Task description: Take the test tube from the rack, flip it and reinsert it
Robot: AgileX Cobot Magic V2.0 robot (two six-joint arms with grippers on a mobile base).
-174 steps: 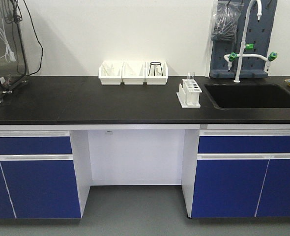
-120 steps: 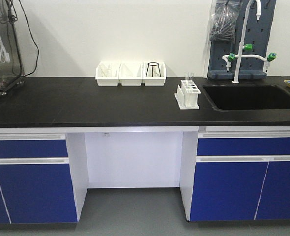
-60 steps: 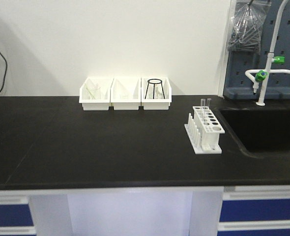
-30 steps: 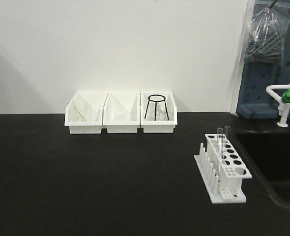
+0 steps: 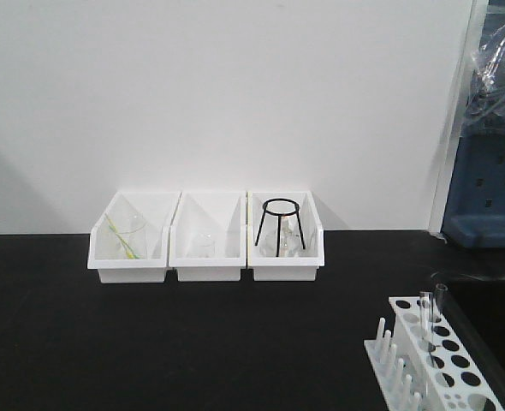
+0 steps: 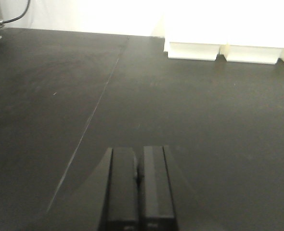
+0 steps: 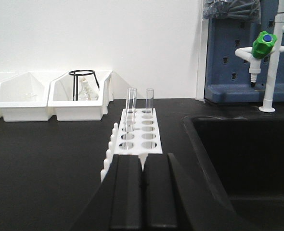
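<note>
Approach phase right now, nothing grabbed yet. My right gripper (image 7: 142,161) has its black fingers pressed flat together with nothing between them, at the bottom centre of the right wrist view. Just above it in that frame sits the small white plastic rack with rows of round holes (image 7: 137,134). In the front view the rack is in the lower right corner.

The slender clear glass test tube (image 7: 131,108) stands upright in the rack's far row, towards the left, with a second clear tube (image 7: 149,102) beside it on the right. Open rims look to be up, though I can't swear to it.

My left gripper (image 6: 138,154) is also pressed together and holding nothing. It hovers over the bare black bench (image 6: 190,106), with the three white bins (image 5: 205,257) showing at the upper right of its view.

Next, I reckon I need to spread the right fingers, reach over the near holes, pinch one tube above the top plate without knocking its neighbour, then pull straight up.
</note>
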